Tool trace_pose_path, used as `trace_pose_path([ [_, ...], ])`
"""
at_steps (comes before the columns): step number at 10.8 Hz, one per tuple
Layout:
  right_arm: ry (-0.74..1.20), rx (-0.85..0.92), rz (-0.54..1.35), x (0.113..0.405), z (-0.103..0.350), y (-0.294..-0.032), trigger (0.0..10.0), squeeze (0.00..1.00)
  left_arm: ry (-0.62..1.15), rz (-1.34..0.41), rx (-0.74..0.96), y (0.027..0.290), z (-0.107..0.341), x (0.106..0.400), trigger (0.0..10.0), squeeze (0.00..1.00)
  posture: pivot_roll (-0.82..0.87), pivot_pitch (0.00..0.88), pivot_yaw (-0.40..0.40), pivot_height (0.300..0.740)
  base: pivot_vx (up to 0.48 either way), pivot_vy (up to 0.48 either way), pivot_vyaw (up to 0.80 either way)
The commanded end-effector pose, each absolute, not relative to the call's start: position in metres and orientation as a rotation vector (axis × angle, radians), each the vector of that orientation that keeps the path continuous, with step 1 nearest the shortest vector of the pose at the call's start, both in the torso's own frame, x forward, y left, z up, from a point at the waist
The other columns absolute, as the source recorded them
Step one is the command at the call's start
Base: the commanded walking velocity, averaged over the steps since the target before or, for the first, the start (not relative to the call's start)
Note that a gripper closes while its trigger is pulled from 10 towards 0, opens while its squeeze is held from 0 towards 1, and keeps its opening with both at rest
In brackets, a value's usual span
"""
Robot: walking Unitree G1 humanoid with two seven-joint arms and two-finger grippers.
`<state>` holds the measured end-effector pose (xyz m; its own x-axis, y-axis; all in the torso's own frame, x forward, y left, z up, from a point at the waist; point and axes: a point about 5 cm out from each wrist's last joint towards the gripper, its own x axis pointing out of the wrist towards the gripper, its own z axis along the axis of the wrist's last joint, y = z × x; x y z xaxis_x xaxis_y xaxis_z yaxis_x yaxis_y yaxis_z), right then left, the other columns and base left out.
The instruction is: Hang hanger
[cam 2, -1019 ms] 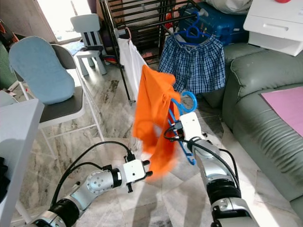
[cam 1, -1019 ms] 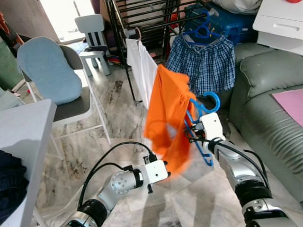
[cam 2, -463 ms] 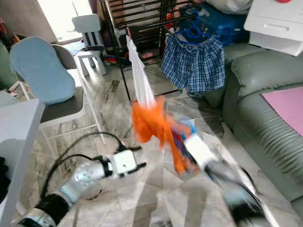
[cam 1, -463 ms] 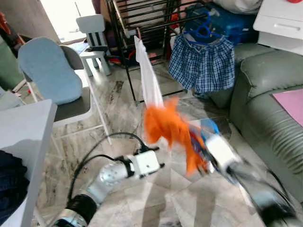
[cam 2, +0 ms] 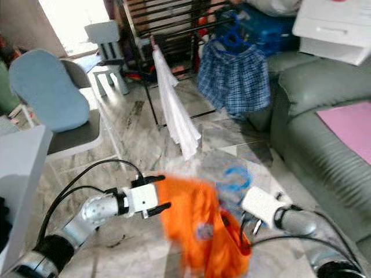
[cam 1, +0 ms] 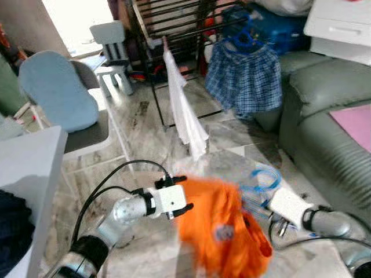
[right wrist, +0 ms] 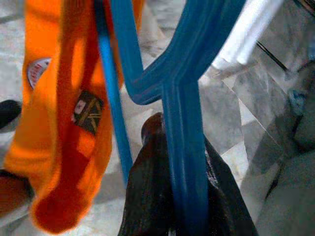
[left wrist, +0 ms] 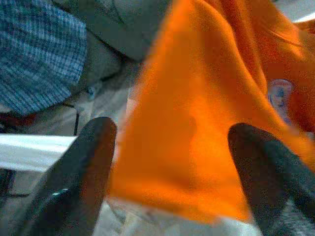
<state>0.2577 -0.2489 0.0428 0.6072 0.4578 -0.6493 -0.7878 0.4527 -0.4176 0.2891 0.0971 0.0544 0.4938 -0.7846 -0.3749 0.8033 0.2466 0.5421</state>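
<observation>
While the orange shirt [cam 1: 223,229] billows low over the marble floor [cam 1: 145,124], the blue hanger [right wrist: 167,98] inside it is pinched at one shoulder by the right gripper [right wrist: 170,196], whose black fingers [right wrist: 147,191] are clenched round the plastic. The hook [cam 1: 264,176] pokes up just beside that arm, well below and well apart from the drying rack [cam 1: 174,23], where a white garment [cam 1: 185,110] and checked shorts [cam 1: 249,75] on another blue hanger already hang.

The left gripper [left wrist: 172,142] hovers beside the cloth with its fingers spread wide, orange fabric lying loosely between them, not gripped as far as I can see.

From where I stand the hanger looks light, stiff and rather slick, so the shoulder just beside the hook seems the sensible place to hold; a firm pinch there leaves the hook free for the rail. The shirt is soft and floppy, it will swing and may slide off a shoulder if tilted, so I'd judge the hanger should be kept level
</observation>
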Motion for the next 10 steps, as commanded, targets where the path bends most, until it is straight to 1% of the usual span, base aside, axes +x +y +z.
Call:
trace_pose_path([
  [1, 0.428, -0.831, 0.871, 0.264, 0.051, -0.240, 10.0, 0.00, 0.053, -1.066, 0.807, 0.105, 0.052, 0.293, 10.0, 1.00, -0.25, 0.000, 0.158, 0.740, 0.000, 0.000, 0.00],
  [3, 0.428, -0.872, 0.912, 0.267, 0.054, -0.241, 10.0, 0.00, 0.072, -1.059, 0.834, 0.107, 0.047, 0.293, 10.0, 1.00, -0.25, 0.000, 0.149, 0.740, 0.000, 0.000, 0.00],
  [7, 0.325, -0.973, 0.948, 0.284, 0.070, -0.231, 10.0, 0.00, 0.151, -1.115, 0.859, 0.111, 0.034, 0.290, 10.0, 1.00, -0.24, 0.000, 0.143, 0.740, 0.000, 0.000, 0.00],
  [8, 0.317, -0.990, 0.958, 0.285, 0.070, -0.229, 10.0, 0.00, 0.152, -1.120, 0.849, 0.109, 0.035, 0.292, 0.0, 0.15, -0.24, 0.000, 0.143, 0.740, 0.000, 0.000, 0.00],
  [9, 0.307, -1.008, 0.975, 0.286, 0.069, -0.226, 10.0, 0.00, 0.140, -1.124, 0.837, 0.106, 0.038, 0.295, 0.0, 0.00, -0.24, 0.000, 0.143, 0.740, 0.000, 0.000, 0.00],
  [10, 0.301, -1.031, 0.985, 0.287, 0.068, -0.223, 10.0, 0.00, 0.137, -1.137, 0.823, 0.102, 0.041, 0.297, 0.0, 0.00, -0.25, 0.000, 0.149, 0.740, 0.000, 0.000, 0.00],
])
